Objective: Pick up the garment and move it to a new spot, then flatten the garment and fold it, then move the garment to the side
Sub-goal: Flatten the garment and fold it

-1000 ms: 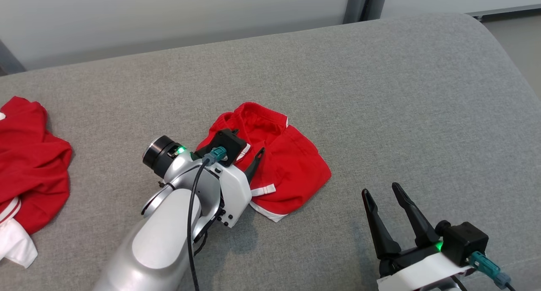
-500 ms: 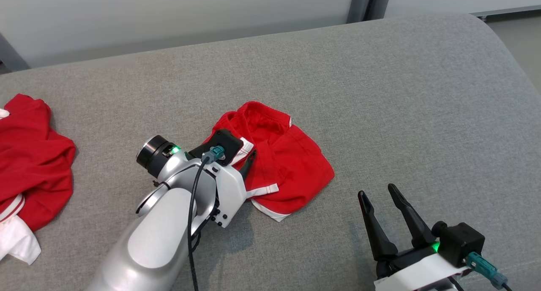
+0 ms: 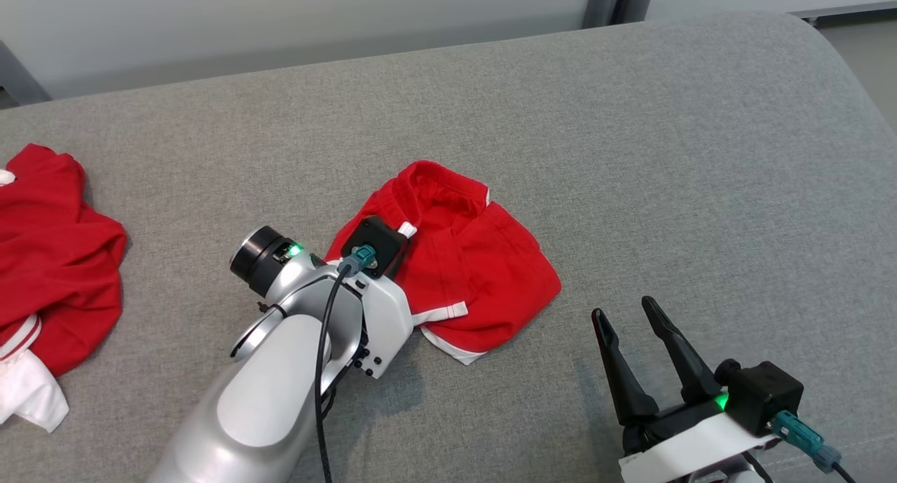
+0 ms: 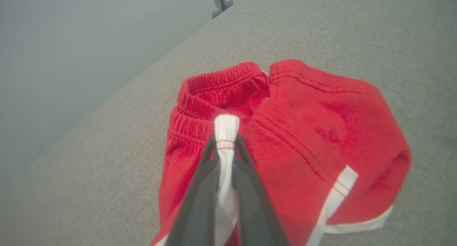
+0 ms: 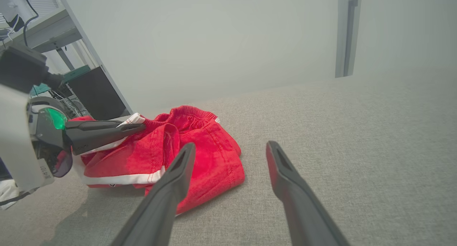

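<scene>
Cannot see the fingertips of the left claw [image 4: 225, 146] from the head view: buried behind the black wrist camera [image 3: 377, 245] and a fold of the red shorts [image 3: 490, 273]. Cannot see the shorts' near-left edge, covered by the pale forearm [image 3: 280, 392]. Cannot see all of the second red garment [image 3: 56, 259], cut by the left edge, nor the base of the right claw [image 3: 622, 308], cut by the bottom edge. From the left wrist view, cannot follow the white trim [image 4: 226, 130] past the bottom edge. From the right wrist view, cannot make out the blurred clutter [image 5: 71, 78] at upper left.
</scene>
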Controlling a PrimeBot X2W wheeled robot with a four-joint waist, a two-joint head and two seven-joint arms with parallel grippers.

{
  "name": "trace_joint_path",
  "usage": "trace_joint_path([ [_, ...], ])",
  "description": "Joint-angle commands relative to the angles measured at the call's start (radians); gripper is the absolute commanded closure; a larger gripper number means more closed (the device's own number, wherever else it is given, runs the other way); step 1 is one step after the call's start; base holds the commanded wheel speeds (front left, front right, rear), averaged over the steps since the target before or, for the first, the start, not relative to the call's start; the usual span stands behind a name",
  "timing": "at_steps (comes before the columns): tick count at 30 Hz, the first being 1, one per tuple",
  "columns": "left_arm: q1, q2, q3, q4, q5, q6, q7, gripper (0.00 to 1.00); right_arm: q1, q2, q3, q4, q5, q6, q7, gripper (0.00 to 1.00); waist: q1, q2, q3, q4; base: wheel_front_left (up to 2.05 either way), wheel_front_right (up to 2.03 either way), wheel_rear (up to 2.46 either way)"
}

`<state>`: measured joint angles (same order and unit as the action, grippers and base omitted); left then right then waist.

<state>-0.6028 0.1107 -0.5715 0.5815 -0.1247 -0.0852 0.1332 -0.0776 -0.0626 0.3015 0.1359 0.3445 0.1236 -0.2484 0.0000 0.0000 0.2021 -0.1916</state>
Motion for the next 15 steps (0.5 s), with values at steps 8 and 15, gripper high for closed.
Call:
trace_joint_path([
  [8,-0.030,0.002,0.063,-0.073,-0.051,0.044,-0.073,1.00,-0.064,-0.024,0.118,0.054,0.065,0.007,-0.013,0.00,0.0000,0.0000,-0.017,0.038,0.00,0.00,0.00],
  [15,-0.023,-0.012,0.063,-0.103,-0.078,0.045,-0.110,1.00,-0.168,-0.036,0.216,0.177,0.140,0.007,-0.013,0.00,0.0000,0.0000,-0.015,0.086,0.00,0.00,0.00],
])
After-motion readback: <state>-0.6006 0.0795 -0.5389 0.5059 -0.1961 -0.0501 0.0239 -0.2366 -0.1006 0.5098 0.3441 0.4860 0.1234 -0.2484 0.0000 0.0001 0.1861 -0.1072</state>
